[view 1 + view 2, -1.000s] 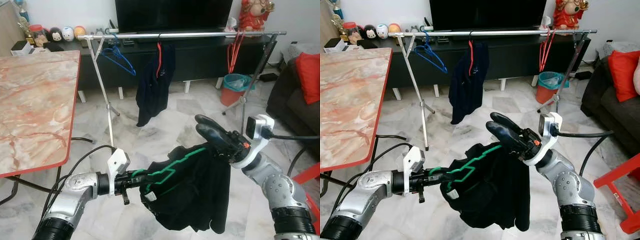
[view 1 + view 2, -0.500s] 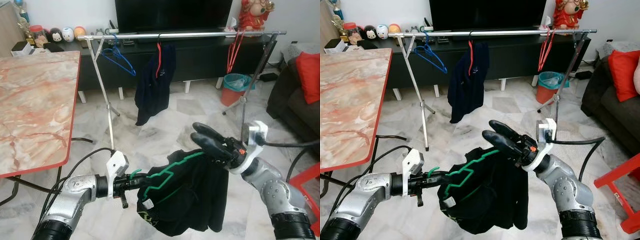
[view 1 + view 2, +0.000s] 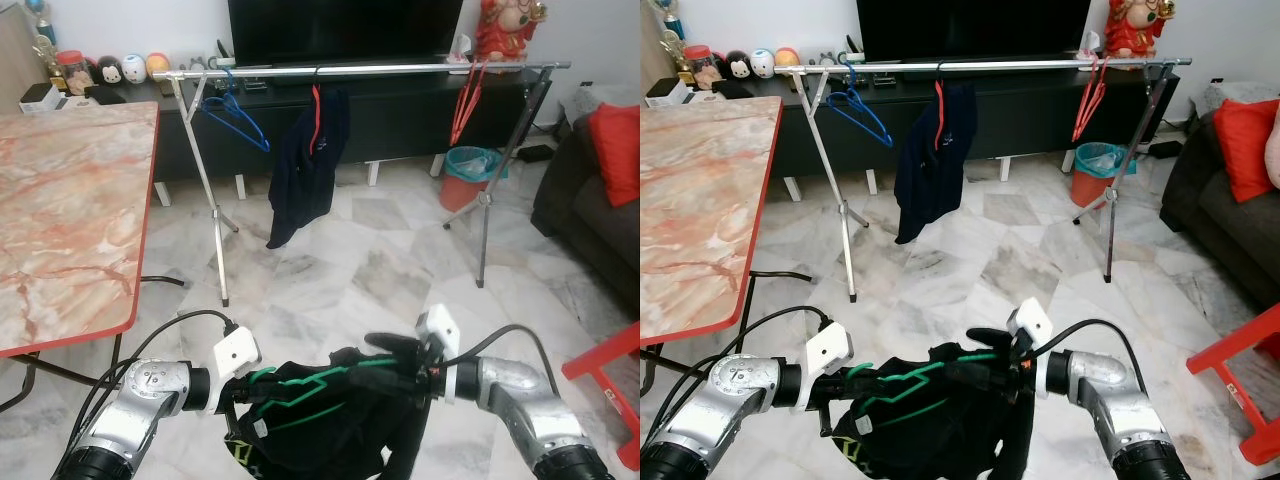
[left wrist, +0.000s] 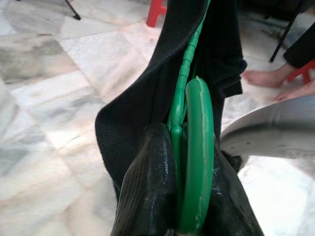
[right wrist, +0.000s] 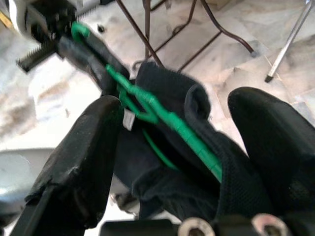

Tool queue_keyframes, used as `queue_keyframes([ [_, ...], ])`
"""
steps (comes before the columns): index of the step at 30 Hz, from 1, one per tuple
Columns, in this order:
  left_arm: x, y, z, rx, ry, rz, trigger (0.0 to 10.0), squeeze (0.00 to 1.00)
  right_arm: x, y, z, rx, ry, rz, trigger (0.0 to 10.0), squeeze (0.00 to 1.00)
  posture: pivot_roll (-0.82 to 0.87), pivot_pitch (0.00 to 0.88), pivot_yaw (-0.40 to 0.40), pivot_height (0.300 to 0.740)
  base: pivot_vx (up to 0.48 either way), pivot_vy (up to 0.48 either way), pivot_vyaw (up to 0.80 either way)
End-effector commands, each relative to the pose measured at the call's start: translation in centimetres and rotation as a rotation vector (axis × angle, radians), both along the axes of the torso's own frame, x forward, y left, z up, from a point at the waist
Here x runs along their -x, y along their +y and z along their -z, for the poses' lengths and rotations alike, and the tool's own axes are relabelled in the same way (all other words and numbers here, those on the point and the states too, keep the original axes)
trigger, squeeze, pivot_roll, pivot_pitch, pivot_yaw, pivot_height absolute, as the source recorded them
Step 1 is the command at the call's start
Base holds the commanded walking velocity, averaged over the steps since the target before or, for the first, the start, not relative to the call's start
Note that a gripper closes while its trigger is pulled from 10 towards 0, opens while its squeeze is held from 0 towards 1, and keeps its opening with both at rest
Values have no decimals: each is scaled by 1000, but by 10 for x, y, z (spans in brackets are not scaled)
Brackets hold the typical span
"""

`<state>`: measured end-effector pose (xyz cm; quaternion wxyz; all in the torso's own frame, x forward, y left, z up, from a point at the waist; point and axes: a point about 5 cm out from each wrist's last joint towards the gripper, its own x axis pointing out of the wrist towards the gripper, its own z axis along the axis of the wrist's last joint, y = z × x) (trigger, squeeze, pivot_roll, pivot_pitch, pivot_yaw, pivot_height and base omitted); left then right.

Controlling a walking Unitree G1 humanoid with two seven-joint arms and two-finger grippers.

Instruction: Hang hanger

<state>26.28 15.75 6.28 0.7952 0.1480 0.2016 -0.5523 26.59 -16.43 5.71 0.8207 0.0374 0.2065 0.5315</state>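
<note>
A green hanger [image 3: 300,383] carrying a black garment [image 3: 335,435] is held low in front of me, lying roughly level between both arms. My left gripper [image 3: 246,386] is shut on the hanger's green hook [image 4: 198,147]. My right gripper [image 3: 388,352] is open, its fingers [image 5: 83,147] spread on either side of the hanger's arm [image 5: 170,123] and the garment's shoulder. The silver clothes rail [image 3: 400,68] stands across the room. It carries a blue hanger [image 3: 236,115], a dark garment on a red hanger [image 3: 305,165] and red hangers [image 3: 462,100].
A marble table with a red edge [image 3: 70,200] stands on my left. A sofa with a red cushion [image 3: 610,150] and a red stool [image 3: 605,365] are on my right. A teal-lined bin [image 3: 470,175] sits beneath the rail's right end. A person's bare foot [image 4: 263,77] shows nearby.
Both arms have come down with the hanger and garment. The right gripper dropped from chest height, so the hanger now lies nearly level and low.
</note>
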Motion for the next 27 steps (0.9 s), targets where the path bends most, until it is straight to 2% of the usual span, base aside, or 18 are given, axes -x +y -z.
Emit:
queue_keyframes([
  [1, -9, 3, -3, -61, -61, -30, 3098, 0, 3, -4, 8, 52, 12, 1, 0, 0, 17, 0, -24, 740, 0, 0, 0],
  [2, -10, 5, 0, -100, -70, -33, 7059, 0, 4, -4, 11, 67, 6, -1, 0, 0, 17, 0, -24, 740, 0, 0, 0],
  [3, -10, 6, 2, -126, -77, -36, 10000, 0, 4, -5, 14, 85, 3, 1, 0, 0, 17, 0, -24, 740, 0, 0, 0],
  [5, -12, 8, 5, -148, -84, -59, 10000, 0, 5, -7, 21, 143, -2, 3, 0, 0, 16, 0, -23, 740, 0, 0, 0],
  [8, -13, 9, 7, -177, -88, -66, 10000, 0, 5, -8, 22, 159, -5, 9, 0, 0, 14, 0, -24, 740, 0, 0, 0],
  [11, -11, 16, 16, -303, -110, -41, 10000, 0, 4, -9, 21, 151, -15, 39, 0, 0, 11, 0, -25, 740, 0, 0, 0],
  [13, -12, 19, 22, -356, -126, -56, 10000, 0, 4, -10, 22, 153, -19, 29, 0, 0, 11, 0, -28, 740, 0, 0, 0],
  [17, -13, 19, 24, -371, -139, -70, 10000, 0, 3, -8, 21, 138, -26, 33, 0, 0, 12, 0, -30, 740, 0, 0, 0],
  [18, -14, 18, 24, -367, -144, -72, 10000, 0, 0, -8, 20, 133, -30, 43, 1412, 192, 12, 0, -31, 740, 0, 0, 0],
  [19, -14, 18, 24, -366, -148, -73, 10000, 0, -1, -7, 20, 131, -32, 51, 1412, 192, 12, 0, -31, 740, 0, 0, 0],
  [20, -14, 17, 24, -364, -150, -75, 10000, 0, -2, -7, 20, 127, -35, 51, 2314, 976, 12, 0, -32, 740, 0, 0, 0],
  [21, -15, 17, 24, -361, -152, -77, 10000, 0, -2, -6, 19, 124, -41, 45, 2549, 1000, 13, 0, -32, 740, 0, 0, 0],
  [22, -15, 17, 24, -360, -155, -79, 10000, 0, -2, -5, 18, 126, -50, 39, 8314, 1000, 13, 0, -33, 740, 0, 0, 0],
  [23, -15, 17, 25, -360, -157, -79, 10000, 0, -3, -5, 19, 134, -55, 42, 8314, 1000, 13, 0, -33, 740, 0, 0, 0],
  [24, -15, 16, 25, -350, -154, -79, 10000, 0, -4, -5, 18, 137, -63, 46, 10000, 1000, 12, 0, -33, 740, 0, 0, 0],
  [25, -15, 16, 24, -339, -150, -80, 10000, 0, -5, -5, 18, 139, -71, 51, 10000, 1000, 12, 0, -33, 740, 0, 0, 0],
  [26, -15, 15, 24, -326, -146, -84, 10000, 0, -6, -5, 18, 131, -71, 58, 10000, 851, 13, 0, -34, 740, 0, 0, 0],
  [27, -15, 15, 24, -319, -145, -86, 10000, 0, -6, -5, 17, 125, -69, 63, 10000, 851, 13, 0, -34, 740, 0, 0, 0],
])
